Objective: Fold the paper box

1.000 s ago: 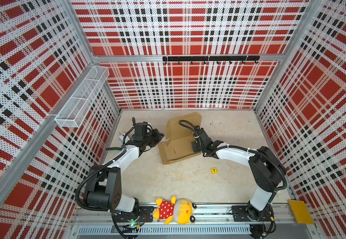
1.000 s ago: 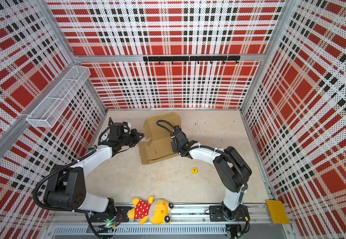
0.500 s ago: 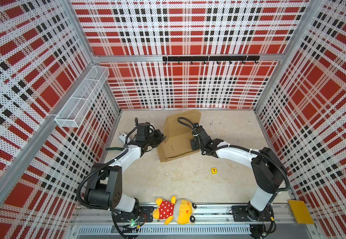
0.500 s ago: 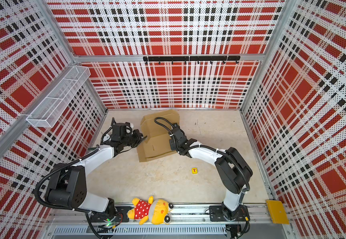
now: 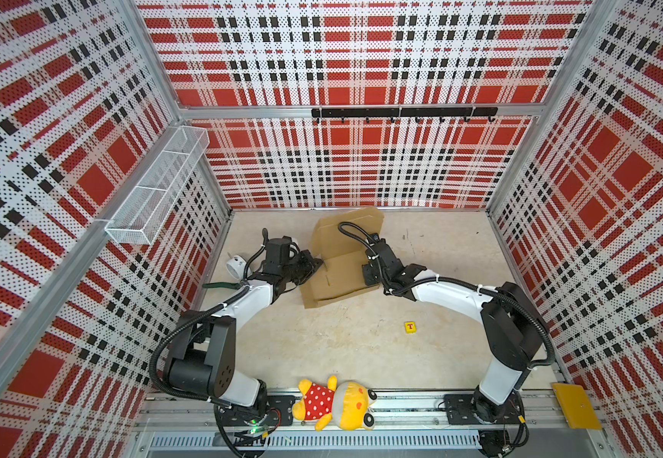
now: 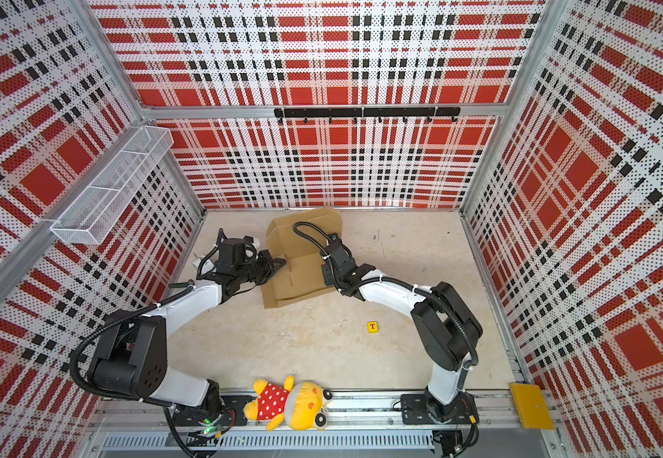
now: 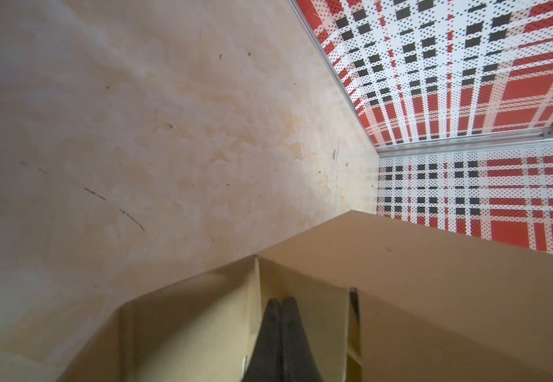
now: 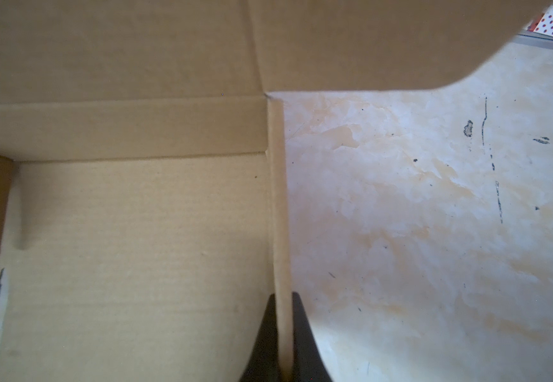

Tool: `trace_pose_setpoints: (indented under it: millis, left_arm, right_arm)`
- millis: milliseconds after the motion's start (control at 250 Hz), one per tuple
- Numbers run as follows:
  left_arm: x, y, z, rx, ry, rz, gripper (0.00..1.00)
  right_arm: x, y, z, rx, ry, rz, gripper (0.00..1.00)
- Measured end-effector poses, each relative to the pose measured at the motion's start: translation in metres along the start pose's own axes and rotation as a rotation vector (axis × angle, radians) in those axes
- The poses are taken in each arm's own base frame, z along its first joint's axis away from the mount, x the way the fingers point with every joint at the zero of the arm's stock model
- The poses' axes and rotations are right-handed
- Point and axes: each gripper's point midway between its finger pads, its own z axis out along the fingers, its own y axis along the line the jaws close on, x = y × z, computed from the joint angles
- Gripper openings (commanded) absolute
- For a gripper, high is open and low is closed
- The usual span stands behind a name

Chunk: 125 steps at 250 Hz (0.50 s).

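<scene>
Two high overhead views, two close wrist views

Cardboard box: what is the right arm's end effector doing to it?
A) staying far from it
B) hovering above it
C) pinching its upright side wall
C: in the right wrist view, the right end effector has one finger on each side of a wall of the cardboard box.

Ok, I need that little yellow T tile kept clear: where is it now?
In both top views the yellow T tile lies alone on the table, right of middle, in front of the paper box.
</scene>
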Motion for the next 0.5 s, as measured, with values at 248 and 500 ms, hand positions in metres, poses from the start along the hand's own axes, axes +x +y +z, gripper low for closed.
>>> trace_pose_setpoints:
  millis: [248,500]
  left_arm:
    - [-0.004,-0.011,0.003,0.054,-0.012,-0.001,0.0]
    - [-0.004,-0.009,0.005,0.055,-0.014,-0.013,0.0]
  right_arm:
    - [0.002,0.002,0.003,-0.003,0.002,-0.001,0.0]
    - [0.003,0.012,0.005,-0.014,0.0,-0.011,0.0]
